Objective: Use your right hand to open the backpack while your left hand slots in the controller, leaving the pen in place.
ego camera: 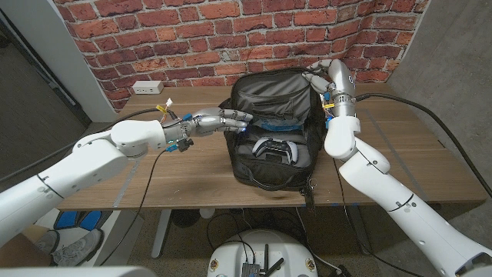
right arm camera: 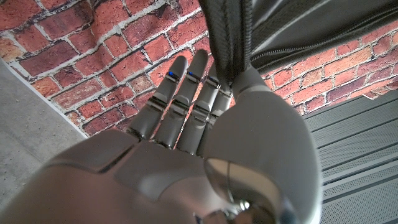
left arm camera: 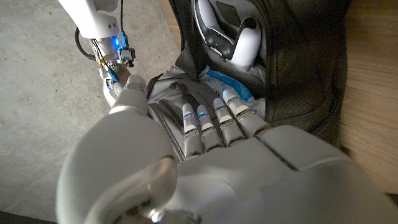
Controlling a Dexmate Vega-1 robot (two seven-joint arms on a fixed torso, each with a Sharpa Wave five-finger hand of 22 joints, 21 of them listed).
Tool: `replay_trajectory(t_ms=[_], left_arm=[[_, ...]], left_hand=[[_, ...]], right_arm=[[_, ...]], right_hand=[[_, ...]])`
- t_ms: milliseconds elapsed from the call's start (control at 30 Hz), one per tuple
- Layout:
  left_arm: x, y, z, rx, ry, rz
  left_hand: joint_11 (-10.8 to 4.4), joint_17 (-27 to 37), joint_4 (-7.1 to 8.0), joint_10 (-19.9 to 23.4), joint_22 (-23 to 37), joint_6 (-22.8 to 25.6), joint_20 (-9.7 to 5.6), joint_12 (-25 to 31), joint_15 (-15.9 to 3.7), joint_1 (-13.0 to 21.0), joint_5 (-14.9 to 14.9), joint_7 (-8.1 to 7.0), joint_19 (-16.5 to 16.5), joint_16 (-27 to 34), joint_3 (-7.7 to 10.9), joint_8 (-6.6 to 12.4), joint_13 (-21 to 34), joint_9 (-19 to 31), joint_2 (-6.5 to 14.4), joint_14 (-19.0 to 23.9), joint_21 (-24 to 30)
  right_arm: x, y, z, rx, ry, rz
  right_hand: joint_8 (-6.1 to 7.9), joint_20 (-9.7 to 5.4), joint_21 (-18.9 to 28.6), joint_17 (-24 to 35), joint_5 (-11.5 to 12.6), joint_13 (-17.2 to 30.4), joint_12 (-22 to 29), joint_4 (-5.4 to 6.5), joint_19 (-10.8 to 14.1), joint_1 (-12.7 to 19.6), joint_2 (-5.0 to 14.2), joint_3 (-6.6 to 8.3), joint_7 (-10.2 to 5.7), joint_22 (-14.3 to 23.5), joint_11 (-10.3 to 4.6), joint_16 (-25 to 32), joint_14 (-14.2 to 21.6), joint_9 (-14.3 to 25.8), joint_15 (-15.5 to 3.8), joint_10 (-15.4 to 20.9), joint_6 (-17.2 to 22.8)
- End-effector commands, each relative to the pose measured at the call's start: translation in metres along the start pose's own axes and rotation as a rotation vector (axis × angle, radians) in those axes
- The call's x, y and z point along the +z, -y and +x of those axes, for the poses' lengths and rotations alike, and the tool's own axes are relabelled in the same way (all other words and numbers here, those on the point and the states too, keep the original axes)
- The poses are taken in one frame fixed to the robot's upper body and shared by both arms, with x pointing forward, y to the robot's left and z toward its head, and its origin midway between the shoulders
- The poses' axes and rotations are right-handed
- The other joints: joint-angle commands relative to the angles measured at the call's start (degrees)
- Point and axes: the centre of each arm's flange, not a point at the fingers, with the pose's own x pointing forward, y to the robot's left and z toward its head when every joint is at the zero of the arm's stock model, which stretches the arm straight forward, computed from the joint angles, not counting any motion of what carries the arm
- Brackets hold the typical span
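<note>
Both robot hands are busy: my right robot hand (ego camera: 319,79) pinches the backpack (ego camera: 270,127) flap up, the controller (ego camera: 275,149) already lies inside, and my empty, open-fingered left robot hand (ego camera: 223,120) should, I judge, withdraw leftwards.

The head camera looked down over the desk (ego camera: 407,154) from above. Each wrist camera sat close behind its own hand. The head and left wrist views shared the open backpack (ego camera: 270,131) and the controller (left arm camera: 231,37) inside it.
</note>
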Motion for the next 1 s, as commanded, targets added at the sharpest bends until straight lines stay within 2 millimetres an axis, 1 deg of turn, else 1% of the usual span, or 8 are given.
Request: replay_trajectory(t_ms=[33,133,267,400,600,667,833,1000], left_arm=[[-0.012,-0.019,-0.019,0.046,-0.037,-0.102],[-0.015,-0.023,-0.024,0.063,-0.043,-0.127],[-0.016,-0.029,-0.029,0.075,-0.053,-0.129],[-0.017,-0.035,-0.036,0.091,-0.071,-0.154],[-0.022,-0.038,-0.041,0.095,-0.086,-0.185],[-0.024,-0.040,-0.042,0.093,-0.073,-0.209],[-0.025,-0.043,-0.047,0.106,-0.085,-0.215],[-0.025,-0.045,-0.054,0.130,-0.105,-0.230]], left_hand=[[-0.14,0.09,-0.02,0.99,0.14,1.11,-5.57,0.38,-4.66,0.18,-0.11,0.05,0.98,0.39,0.44,0.40,0.20,0.05,0.52,1.05,0.42],[-0.13,0.07,-0.07,2.32,0.19,1.75,-5.46,0.59,-4.83,0.16,-0.18,0.22,1.89,0.41,0.50,0.27,0.23,0.08,0.73,2.07,0.63],[0.00,0.06,-0.11,2.90,0.21,2.14,-5.23,0.64,-4.86,0.13,-0.23,0.31,2.46,0.41,0.51,0.22,0.24,0.10,0.78,2.65,0.76],[-0.08,0.06,-0.14,3.15,0.23,2.43,-5.05,0.62,-4.92,0.13,-0.25,0.38,2.66,0.41,0.53,0.21,0.25,0.11,0.82,2.99,0.78],[-0.22,0.04,-0.15,3.55,0.25,3.01,-4.86,0.60,-4.95,0.06,-0.29,0.39,2.96,0.39,0.53,0.24,0.27,0.13,0.86,3.50,0.82],[-0.02,0.04,-0.16,3.94,0.26,3.25,-4.80,0.68,-4.96,0.08,-0.29,0.53,3.02,0.38,0.58,0.25,0.28,0.14,0.95,3.75,0.80],[-0.30,0.04,-0.16,5.12,0.30,4.29,-4.69,0.85,-5.06,0.05,-0.29,0.48,3.63,0.42,0.78,0.35,0.30,0.17,1.24,4.80,0.91],[-0.12,0.02,-0.20,5.86,0.33,5.05,-4.64,0.85,-4.99,-0.02,-0.32,0.50,4.05,0.37,0.89,0.36,0.32,0.19,1.30,5.60,0.95]], right_arm=[[0.000,0.000,-0.003,0.036,-0.009,0.001],[0.000,-0.004,-0.003,0.044,-0.016,0.019],[-0.001,-0.007,-0.003,0.056,-0.024,0.033],[-0.002,-0.006,-0.004,0.064,-0.039,0.036],[-0.005,-0.006,-0.005,0.067,-0.055,0.041],[-0.006,-0.005,-0.005,0.056,-0.059,0.034],[-0.008,-0.003,-0.005,0.046,-0.064,0.030],[-0.010,0.000,-0.006,0.043,-0.070,0.026]], right_hand=[[0.46,-7.62,0.44,0.29,0.39,0.27,-0.14,0.15,-0.42,1.67,2.18,0.01,-0.13,0.12,-0.87,0.00,0.10,0.09,-4.90,0.88,0.58],[0.43,-7.64,0.47,0.31,0.39,0.28,-0.17,0.12,-0.44,1.69,2.16,0.02,-0.18,0.11,-0.92,-0.03,0.07,0.09,-4.95,0.84,0.54],[0.39,-7.65,0.50,0.32,0.39,0.28,-0.24,0.13,-0.49,1.68,2.20,0.04,-0.23,0.11,-0.89,-0.07,0.05,0.09,-4.95,0.79,0.50],[0.35,-7.65,0.54,0.37,0.39,0.29,-0.35,0.13,-0.56,1.66,2.22,0.04,-0.20,0.11,-0.90,-0.10,0.06,0.10,-4.98,0.68,0.45],[0.28,-7.67,0.57,0.36,0.37,0.19,-0.56,0.20,-0.69,1.54,2.24,0.03,-0.34,0.11,-0.72,-0.23,-0.06,0.11,-4.87,0.49,0.35],[0.29,-7.67,0.59,0.40,0.36,0.19,-0.61,0.22,-0.73,1.47,2.22,0.00,-0.38,0.11,-0.72,-0.23,-0.04,0.11,-4.85,0.47,0.39],[0.26,-7.69,0.64,0.38,0.37,0.14,-0.68,0.20,-0.77,1.49,2.27,0.05,-0.45,0.11,-0.66,-0.35,-0.15,0.12,-4.92,0.52,0.37],[0.24,-7.72,0.70,0.42,0.37,0.21,-0.72,0.19,-0.79,1.48,2.30,0.07,-0.40,0.11,-0.71,-0.39,-0.15,0.12,-4.95,0.47,0.39]])
